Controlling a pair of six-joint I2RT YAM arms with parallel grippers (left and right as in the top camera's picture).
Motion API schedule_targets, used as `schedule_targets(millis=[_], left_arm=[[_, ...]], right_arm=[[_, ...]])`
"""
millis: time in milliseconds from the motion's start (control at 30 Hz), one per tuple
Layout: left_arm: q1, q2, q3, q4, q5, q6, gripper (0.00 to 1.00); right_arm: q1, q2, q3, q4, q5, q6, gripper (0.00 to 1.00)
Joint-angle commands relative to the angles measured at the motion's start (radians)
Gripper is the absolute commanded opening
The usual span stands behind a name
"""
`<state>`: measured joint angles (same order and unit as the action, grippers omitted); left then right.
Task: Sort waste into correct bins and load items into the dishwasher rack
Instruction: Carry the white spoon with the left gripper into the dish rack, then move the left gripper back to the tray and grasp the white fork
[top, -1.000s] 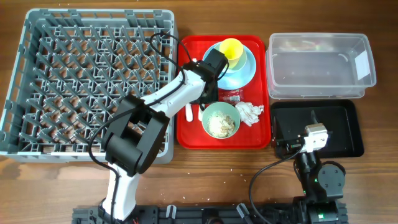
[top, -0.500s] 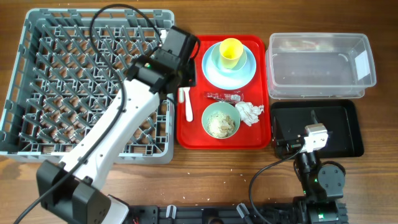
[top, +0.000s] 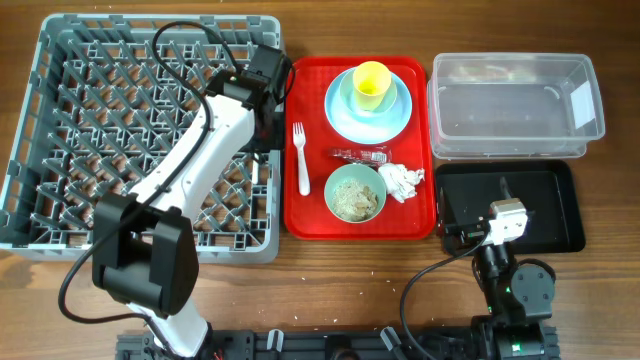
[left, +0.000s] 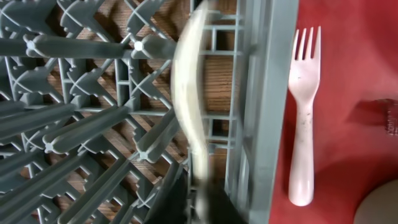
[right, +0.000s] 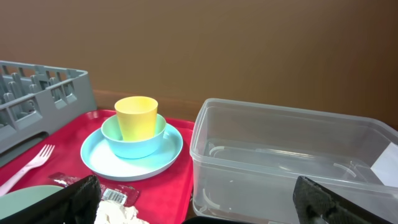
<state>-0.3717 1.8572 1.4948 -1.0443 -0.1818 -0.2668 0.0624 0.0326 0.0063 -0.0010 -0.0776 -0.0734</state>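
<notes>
Left wrist cam — left hand (left: 200, 200) clamped on white spoon (left: 186, 93) — over rack (left: 261, 93).

- Grey matt plastic: dishwasher rack (top: 60, 120), left of the red tray (top: 310, 215).
- Smooth plastic, faint sheen: the red tray itself.
- White smooth plastic: fork (top: 301, 160) on the red tray; spoon (left: 186, 93) left of it.
- Clear glossy plastic: tub (top: 590, 130), right of the red tray.

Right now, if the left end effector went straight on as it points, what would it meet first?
Probably pegs of the dishwasher rack, just inside its wall; the spoon held in the left end effector would touch first. Depth is unclear.
</notes>
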Motion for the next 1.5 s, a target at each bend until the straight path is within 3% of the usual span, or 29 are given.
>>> schedule_targets(millis=[0,133,233,333,500,600,800,1067,1167,1467], left_arm=[[0.005,0.006,-0.005,-0.003,0.014,-0.003,0.37],[0.006,-0.012,-0.004,-0.005,0.016,-0.002,0.49],[0.006,-0.043,-0.004,-0.001,0.015,-0.002,0.38],[0.006,-0.044,-0.004,-0.003,0.012,-0.002,0.47],[0.01,-0.051,0.003,0.014,-0.002,-0.003,0.35],[0.01,-0.103,0.043,-0.026,0.005,-0.066,0.32],[0.006,-0.351,0.063,-0.088,0.287,-0.138,0.38],[-0.195,-0.349,-0.017,-0.134,0.28,-0.151,0.42],[-0.232,-0.342,-0.066,-0.111,0.237,-0.217,0.43],[-0.29,-0.338,-0.153,-0.036,0.221,-0.24,0.46]], right_arm=[[0.002,-0.003,-0.001,0.002,0.01,-0.005,1.0],[0.002,-0.003,-0.001,0.002,0.01,-0.005,1.0],[0.002,-0.003,-0.001,0.002,0.01,-0.005,1.0],[0.002,-0.003,-0.001,0.002,0.01,-0.005,1.0],[0.002,-0.003,-0.001,0.002,0.01,-0.005,1.0],[0.002,-0.003,-0.001,0.002,0.01,-0.005,1.0],[0.002,-0.003,-0.001,0.002,0.01,-0.005,1.0],[0.002,-0.003,-0.001,0.002,0.01,-0.005,1.0],[0.002,-0.003,-0.001,0.002,0.01,-0.005,1.0],[0.002,-0.003,-0.001,0.002,0.01,-0.005,1.0]])
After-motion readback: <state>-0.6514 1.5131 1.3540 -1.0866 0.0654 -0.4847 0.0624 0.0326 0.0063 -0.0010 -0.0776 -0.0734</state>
